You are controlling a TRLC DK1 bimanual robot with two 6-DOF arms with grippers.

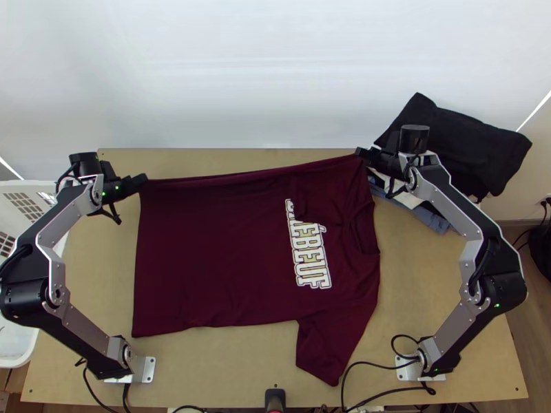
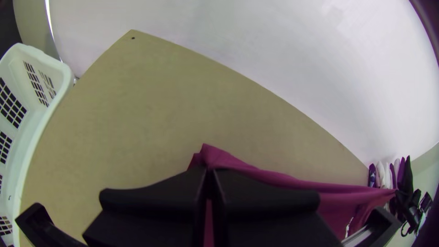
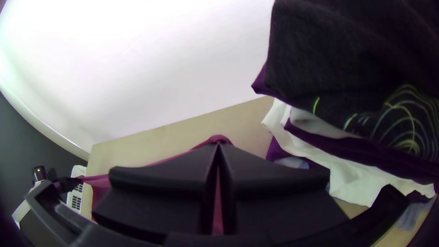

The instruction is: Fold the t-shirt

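From my remote station, I am seeing the maroon T-shirt (image 1: 213, 255) lying mostly spread on the wooden surface (image 1: 434, 289), with its far edge drawn taut between the two arms. I am keeping the left end effector (image 1: 142, 179) closed on the hem's far corner, and the left wrist view is showing its fingers pressing together with a bit of cloth poking out past them. I am keeping the right end effector (image 1: 361, 153) closed too, pinching the cloth at the shirt's far shoulder side, beyond the collar (image 1: 364, 230).

The hem is running down the left side, while the collar is facing right. One sleeve (image 1: 330, 347) is lying flat, angling toward the near edge, and the pale lettering (image 1: 310, 258) is showing on the shirt's upper part.

Near the far right corner, a pile of clothes is sitting beside the right end effector, a black garment (image 1: 461, 141) topping white cloth (image 3: 350, 180) and other pieces. A white plastic basket (image 1: 21, 344) is standing along the surface's left side.
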